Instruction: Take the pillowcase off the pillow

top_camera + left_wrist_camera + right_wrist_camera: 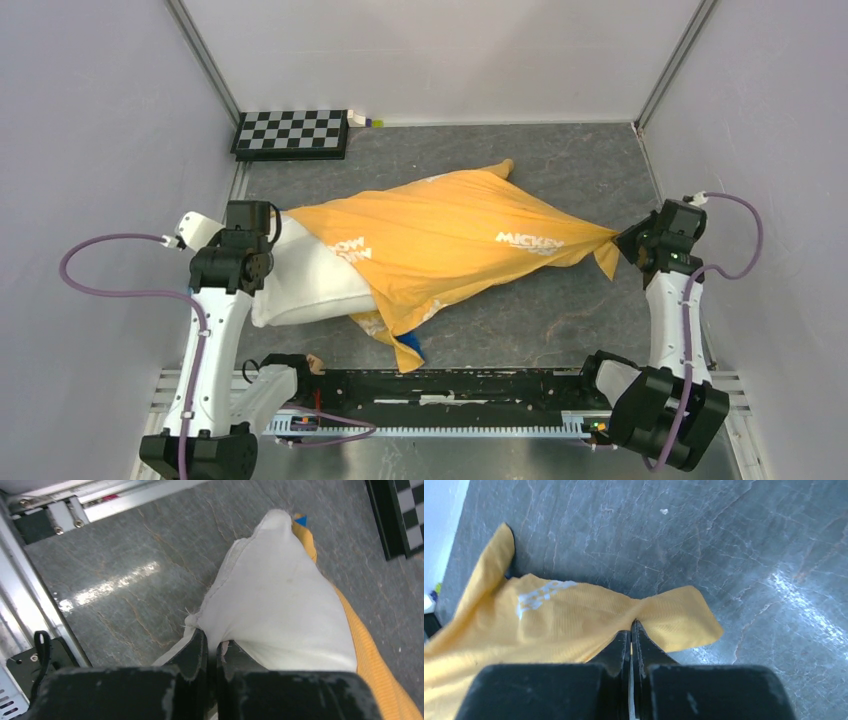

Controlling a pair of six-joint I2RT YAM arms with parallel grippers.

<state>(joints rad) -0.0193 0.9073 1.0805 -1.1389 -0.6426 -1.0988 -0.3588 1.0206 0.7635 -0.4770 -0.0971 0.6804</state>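
Observation:
The pillowcase (450, 245) lies orange side up across the table, stretched from left to right, with white lettering and a blue bit at its near edge. The white pillow (310, 285) sticks out of its left open end. My left gripper (262, 235) is shut on the pillow's left edge, pinching white fabric between the jaws. My right gripper (628, 243) is shut on the pillowcase's right corner (659, 615), and the orange cloth (549, 620) runs taut away from it. The rest of the pillow is hidden inside the case.
A black-and-white checkerboard (292, 133) lies at the back left, with a small white object beside it. White walls stand close on the left, right and back. A metal rail (450, 395) runs along the near edge between the arm bases.

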